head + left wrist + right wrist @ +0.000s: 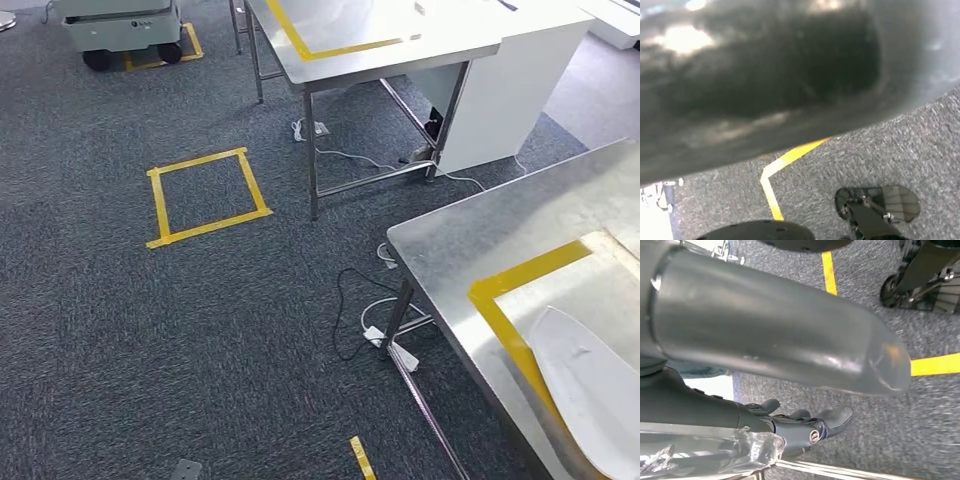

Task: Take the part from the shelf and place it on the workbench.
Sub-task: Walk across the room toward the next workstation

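On the dark grey carpet floor [113,330], biggest thing in head view: steel tabletop [483,240] at right, w/ yellow tape outline [502,300] on it. White curved part [596,390] lies flat on that tabletop inside the tape outline, near lower right corner of the view, partly cut off by frame edge. No robot hand touching it there. Second steel table [355,55] farther back, also w/ yellow tape, white cabinet [506,90] beside it. Wheeled grey cart base [124,25] top left, on yellow tape. Yellow tape square [205,196] on floor, mid-left. White power strip [392,345] + black cable [343,310] on floor under the near tabletop's corner. Short yellow tape strip [362,458] at bottom.

Right wrist view: right robot hand [806,422], thick grey thumb [791,332] across frame, darker fingers [836,417] stretched out apart from thumb, nothing held; carpet + yellow tape below.

Left wrist view: blurred dark grey mass close to lens, likely left robot hand [760,75], too blurred, can't tell finger state. Carpet and yellow tape line [772,185] beyond.
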